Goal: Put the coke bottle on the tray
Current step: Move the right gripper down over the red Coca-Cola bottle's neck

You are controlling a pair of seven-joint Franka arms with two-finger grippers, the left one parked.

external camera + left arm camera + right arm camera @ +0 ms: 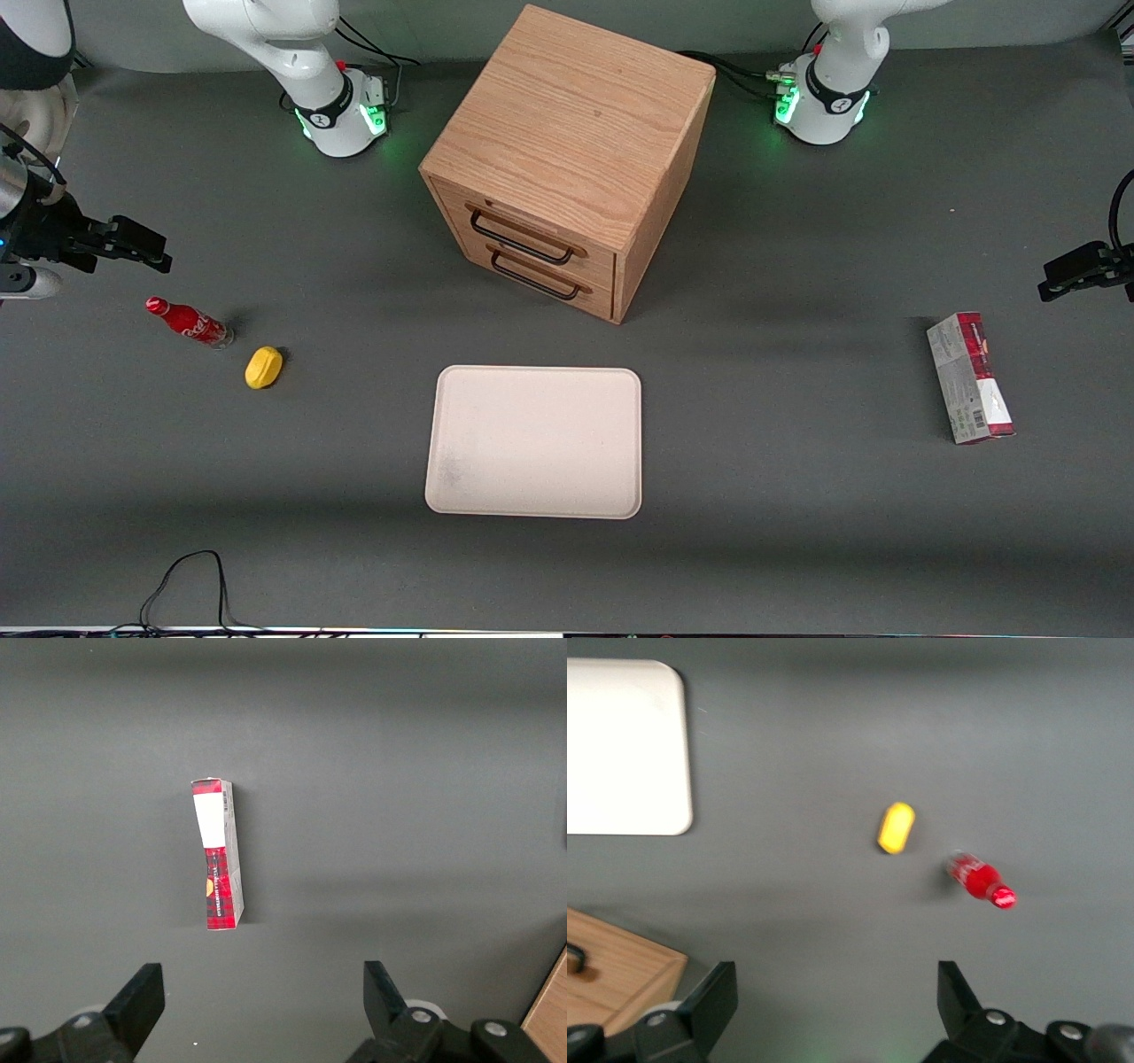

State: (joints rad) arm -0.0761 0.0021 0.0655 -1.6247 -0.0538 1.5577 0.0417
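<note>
Stage: the approach, before any grasp. Nothing lifted yet, nothing on the tray.

Claw (133,244): aloft near the working arm's end of the desk, fingers (709,997) spread wide apart, holding nothing. Above and just farther from the front camera than the coke bottle (188,322), clear of it, no contact.

Coke bottle: upright on the desk (797,532), near the working arm's end, red cap uppermost, white script on the body. Just beside it, slightly nearer the front camera, a yellow lemon-shaped lump (264,367), close but not touching.

Tray (534,440): flat and bare, mid-desk toward the front edge, in front of the wooden drawer cabinet (567,159). Well apart from the bottle. A red-and-grey carton (969,377) lying toward the parked arm's end, out of the way.

Next move, as a judgement: down over the bottle, fingers either side of the slim body, then closing. Care needed: a small, narrow, upright thing, likely to tip if brushed by one finger first. Lemon lump near enough to be nudged on the way down. After that, a lift, a carry sideways toward mid-desk, and a gentle set-down inside the tray's low rim.
</note>
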